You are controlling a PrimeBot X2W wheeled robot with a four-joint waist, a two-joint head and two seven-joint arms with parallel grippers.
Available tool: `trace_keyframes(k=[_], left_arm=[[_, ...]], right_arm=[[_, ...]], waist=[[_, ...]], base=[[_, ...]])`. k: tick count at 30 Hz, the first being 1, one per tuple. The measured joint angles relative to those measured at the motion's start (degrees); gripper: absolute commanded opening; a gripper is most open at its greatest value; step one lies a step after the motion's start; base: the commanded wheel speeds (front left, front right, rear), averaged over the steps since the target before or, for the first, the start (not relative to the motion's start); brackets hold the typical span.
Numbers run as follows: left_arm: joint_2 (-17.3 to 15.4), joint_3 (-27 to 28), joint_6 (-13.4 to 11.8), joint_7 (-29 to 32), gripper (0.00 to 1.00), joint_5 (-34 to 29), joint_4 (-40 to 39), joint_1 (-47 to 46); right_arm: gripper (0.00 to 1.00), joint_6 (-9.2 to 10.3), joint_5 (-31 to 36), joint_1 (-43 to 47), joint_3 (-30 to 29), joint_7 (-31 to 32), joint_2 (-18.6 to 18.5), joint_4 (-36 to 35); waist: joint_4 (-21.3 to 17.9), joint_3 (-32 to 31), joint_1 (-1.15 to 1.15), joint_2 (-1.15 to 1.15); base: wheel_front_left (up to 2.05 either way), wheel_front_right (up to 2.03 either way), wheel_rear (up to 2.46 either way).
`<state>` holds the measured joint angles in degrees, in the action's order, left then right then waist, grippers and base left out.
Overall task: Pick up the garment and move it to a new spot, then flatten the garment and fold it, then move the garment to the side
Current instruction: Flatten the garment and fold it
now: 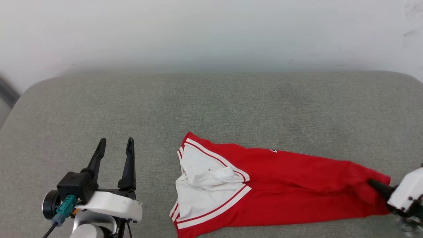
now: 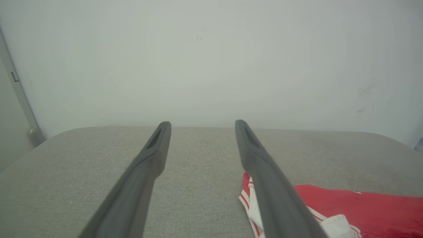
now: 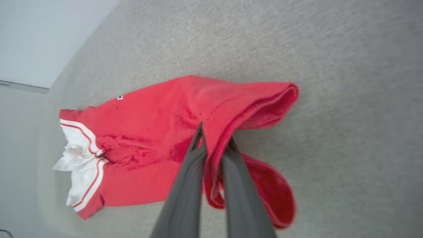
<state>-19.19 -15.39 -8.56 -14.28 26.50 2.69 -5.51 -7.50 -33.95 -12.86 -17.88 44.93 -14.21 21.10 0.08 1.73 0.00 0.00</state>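
Shows garment (image 1: 290, 185) lying bunched lengthwise on grey pad (image 1: 231, 105), near the front edge and right of centre, white sleeve end toward left gripper (image 1: 116, 141). Shows right gripper (image 3: 214, 135) clamped on the red edge at the garment's right end, a fold of cloth pinched between its two fingers. Shows left gripper spread wide and empty, just left of the garment and apart from it, fingers pointing toward the wall (image 1: 211, 33).

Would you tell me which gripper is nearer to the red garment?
Right. The right gripper is shut on the garment at its red hem; the left gripper stands open beside the white-sleeved end, not touching.
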Motion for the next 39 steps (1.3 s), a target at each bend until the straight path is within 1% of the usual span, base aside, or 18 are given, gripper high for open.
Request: trace_keyframes(k=[5,8,11,12,13,14,19,20,21,26,30,31,32,33,34,35,36,39], left_arm=[[-0.2,-0.3,0.2,0.3,1.0,0.3,-0.1,0.0],[-0.2,-0.5,0.3,0.4,1.0,0.4,0.0,-0.2],[-0.1,-0.9,0.4,0.5,1.0,0.4,0.2,-0.4],[-0.1,-1.1,0.5,0.5,1.0,0.4,0.2,-0.6],[0.1,-1.6,0.6,0.6,1.0,0.4,0.3,-1.0],[0.1,-1.6,0.6,0.6,1.0,0.4,0.3,-1.0],[0.5,-2.7,1.2,0.7,1.0,0.0,0.8,-2.7],[0.8,-2.9,1.4,0.7,1.0,0.0,0.9,-3.1],[0.8,-2.9,1.4,0.7,1.0,0.0,0.9,-3.1],[1.3,-3.2,1.5,0.5,1.0,0.0,1.5,-3.5],[1.5,-3.3,1.5,0.2,1.0,0.0,1.9,-4.1],[1.5,-3.3,1.6,0.2,1.0,0.0,2.0,-4.2],[1.5,-3.3,1.6,0.2,1.0,0.0,2.2,-4.3],[1.6,-3.4,1.7,0.1,1.0,0.0,2.3,-4.4],[1.7,-3.4,1.8,0.1,1.0,-0.1,2.4,-4.5],[1.8,-3.5,1.8,0.0,1.0,-0.1,2.4,-4.6],[1.8,-3.5,1.8,0.0,1.0,-0.1,2.5,-4.8],[2.0,-3.7,2.0,0.0,1.0,-0.1,3.0,-5.1]], right_arm=[[0.0,0.0,-10.3,-1.2,-2.9,5.0,8.6,-1.6],[0.0,0.0,-18.9,-2.6,-3.3,8.8,10.7,-1.8],[0.0,0.0,-24.7,-3.3,-1.5,10.4,11.0,-1.6],[0.0,0.0,-26.2,-3.4,-0.2,10.4,11.0,-1.1],[0.0,0.0,-29.5,-3.5,3.6,9.4,11.1,0.1],[0.0,0.0,-29.5,-3.5,3.6,9.4,11.1,0.1],[0.0,0.0,-35.9,-4.0,15.0,4.7,11.2,2.2],[0.0,0.0,-36.9,-4.9,19.8,2.6,11.2,2.9],[0.0,0.0,-36.9,-4.9,19.8,2.6,11.2,2.9],[0.0,0.0,-39.3,-7.3,30.5,-2.6,11.3,4.3],[0.0,0.0,-38.2,-10.2,36.6,-7.3,11.3,6.3],[0.05,0.01,-38.0,-10.9,37.8,-8.4,11.3,6.8],[0.31,0.01,-38.0,-11.6,38.8,-9.5,11.3,7.4],[0.42,0.0,-37.8,-12.2,40.0,-10.6,11.3,8.1],[0.45,0.01,-37.0,-12.9,41.4,-11.6,11.3,8.7],[0.63,0.01,-36.4,-13.6,42.7,-12.4,11.3,9.2],[1.0,0.01,-36.0,-14.2,43.9,-13.2,11.3,9.7],[1.0,0.01,-35.0,-15.3,47.5,-15.3,11.3,10.5]], waist=[[-0.1,-0.1,0.0,0.0],[0.2,-0.2,0.0,0.0],[0.9,-0.3,0.0,0.0],[1.2,-0.2,0.0,0.0],[1.9,-0.1,0.0,0.0],[1.9,-0.1,0.0,0.0],[4.3,0.5,0.0,0.0],[5.2,0.8,0.0,0.0],[5.2,0.8,0.0,0.0],[7.0,1.8,0.0,0.0],[7.6,2.7,0.0,0.0],[7.7,2.8,0.0,0.0],[7.8,3.0,0.0,0.0],[7.8,3.2,0.0,0.0],[7.8,3.4,0.0,0.0],[7.8,3.5,0.0,0.0],[7.8,3.7,0.0,0.0],[7.6,3.9,0.0,0.0]], base=[[0.0,0.0,0.0],[0.0,0.0,0.0],[0.0,0.0,0.0],[0.0,0.0,0.0],[0.0,0.0,0.0],[0.0,0.0,0.0],[0.0,0.0,0.0],[0.0,0.0,0.0],[0.0,0.0,0.0],[0.0,0.0,0.0],[0.0,0.0,0.0],[0.0,0.0,0.0],[0.0,0.0,0.0],[0.0,0.0,0.0],[0.0,0.0,0.0],[0.0,0.0,0.0],[0.0,0.0,0.0],[0.0,0.0,0.0]])
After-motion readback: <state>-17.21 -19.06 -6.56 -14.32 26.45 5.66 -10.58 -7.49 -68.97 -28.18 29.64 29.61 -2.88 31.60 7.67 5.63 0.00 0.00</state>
